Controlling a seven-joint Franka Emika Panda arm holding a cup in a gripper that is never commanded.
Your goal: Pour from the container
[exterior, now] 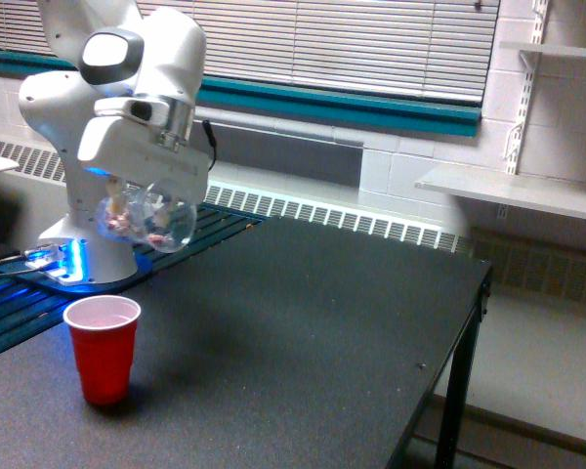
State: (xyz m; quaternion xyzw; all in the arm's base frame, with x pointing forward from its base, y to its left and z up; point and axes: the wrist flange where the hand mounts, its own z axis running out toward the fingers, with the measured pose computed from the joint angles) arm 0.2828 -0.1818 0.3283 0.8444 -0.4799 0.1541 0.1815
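Note:
The container [146, 217] is a clear rounded cup with small pinkish-white pieces showing through it. It hangs tilted in the air, held under the white arm's gripper [142, 191], which is shut on it. A red plastic cup [103, 348] with a pale inside stands upright on the black table [303, 342], below and slightly to the exterior view's left of the container. A clear gap separates the two cups.
The arm's white base [88, 230] stands at the table's back left with a blue light beside it. A wall shelf [513, 191] sticks out at the exterior view's right, beyond the table's right edge [469, 322]. Window blinds and a radiator run along the back wall.

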